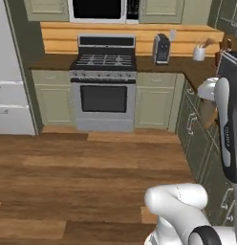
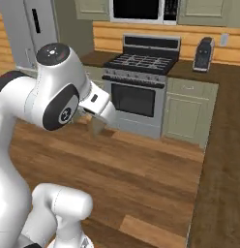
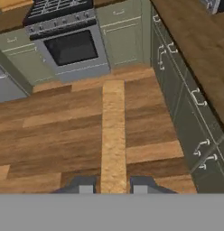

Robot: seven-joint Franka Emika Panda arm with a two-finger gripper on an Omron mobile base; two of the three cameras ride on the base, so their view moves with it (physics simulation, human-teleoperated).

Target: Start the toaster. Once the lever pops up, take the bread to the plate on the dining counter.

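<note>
bread [image 3: 113,135]: tan slice seen edge-on in the hand view, running up from between the finger tips [image 3: 86,186]; also shows as a brownish piece below the wrist in both base views
gripper [image 3: 113,188]: clamped on the bread, one tip on each flat face, gripping its near end
handling: looks light and stiff, toasted so probably brittle; dry faces should give decent friction, crumbs may shed. A hard squeeze could crack it, my guess
where to hold: flat faces near one end, as now, leaves the free end to land first on a plate
arm pose: upper links raised, hand out over the wood floor [image 1: 82,162], slice hanging off the hand, not touching anything
surroundings: stove [image 1: 105,81] ahead against the back wall, dark worktop [image 3: 199,49] and green cabinets [image 3: 190,117] along the right side
progress: toasting part appears done since the slice is out and carried; plate and dining counter not identifiable here
next: likely base has to drive or turn to find the counter; keep slice level, avoid clipping the cabinet handles
</note>
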